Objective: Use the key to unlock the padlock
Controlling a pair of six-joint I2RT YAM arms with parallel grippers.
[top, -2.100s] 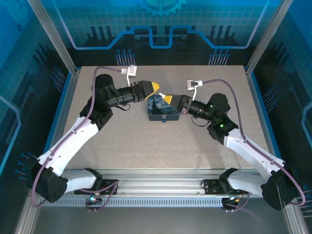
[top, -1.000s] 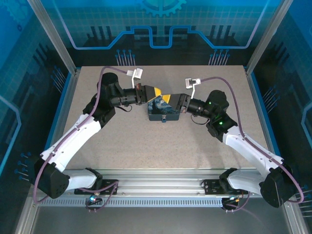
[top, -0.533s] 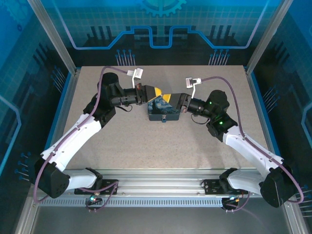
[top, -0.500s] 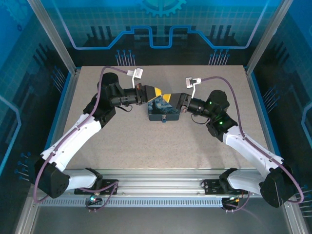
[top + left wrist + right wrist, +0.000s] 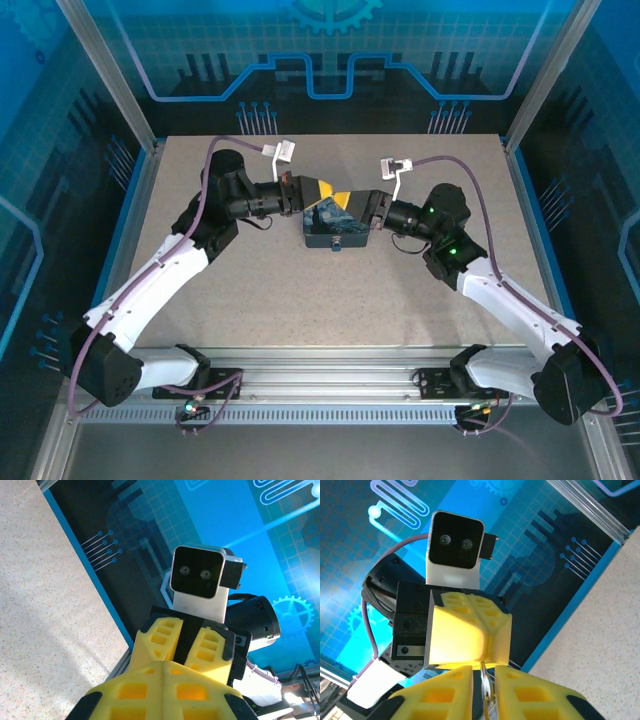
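Note:
My two grippers meet tip to tip above a dark blue painted box [image 5: 322, 236]. The left gripper [image 5: 327, 189] is shut, its yellow fingers pressed together [image 5: 167, 664]. In the right wrist view a small silver key [image 5: 485, 684] with a ring runs from the seam of the left gripper [image 5: 483, 656] back between my right gripper [image 5: 484, 674] fingers. A dark gap shows on each side of the key, so the right gripper [image 5: 345, 199] looks open around the key's head. A small metal piece [image 5: 338, 244] sits on the box's front; whether it is the padlock is too small to tell.
The box stands at the middle of the speckled tabletop [image 5: 330, 300], under both grippers. Aluminium posts [image 5: 140, 130] and blue panel walls close in the table at the left, right and back.
Since two seconds ago the left gripper has shut its fingers and closed in on the right one until the fingertips meet. Almost nothing has moved in the last half second.

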